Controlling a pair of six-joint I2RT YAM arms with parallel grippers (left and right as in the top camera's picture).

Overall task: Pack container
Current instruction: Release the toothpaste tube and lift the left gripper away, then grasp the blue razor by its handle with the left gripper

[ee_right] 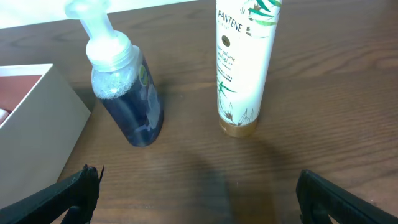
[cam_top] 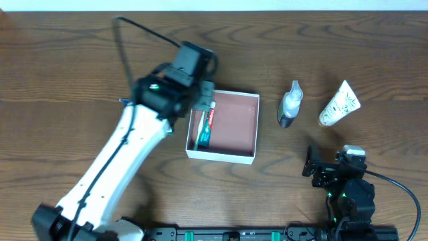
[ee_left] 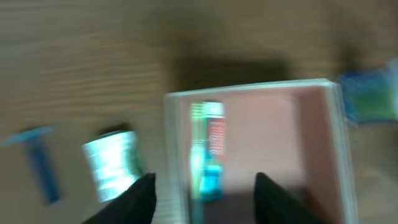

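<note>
So the container [cam_top: 238, 122] sits open side up about mid-counter, a touch left of centre. It's pretty much square, so no real long axis, and it's twisted slightly against the edge of the counter [cam_top: 67, 73]. One toothpaste tube [cam_top: 206, 127] lies flat inside, right along the left wall, with its long axis running near to far.

The left gripper [cam_top: 204, 100] hangs over the box's far-left corner. In the left wrist view its fingers [ee_left: 144, 194] are spread apart with nothing between them, one over the left wall and one over the pink floor. That view is very blurry. It shows a blue stick-like thing [ee_left: 40, 163] and something shiny and silver [ee_left: 112, 163] on the counter outside the left wall, but I can't tell what they are.

Off to the right, well apart from the box, a clear pump bottle [cam_top: 289, 104] and a white Pantene tube [cam_top: 339, 104] stand side by side. The right gripper [cam_top: 313, 164] is nearer than them, fingers [ee_right: 71, 194] wide open, touching nothing.
</note>
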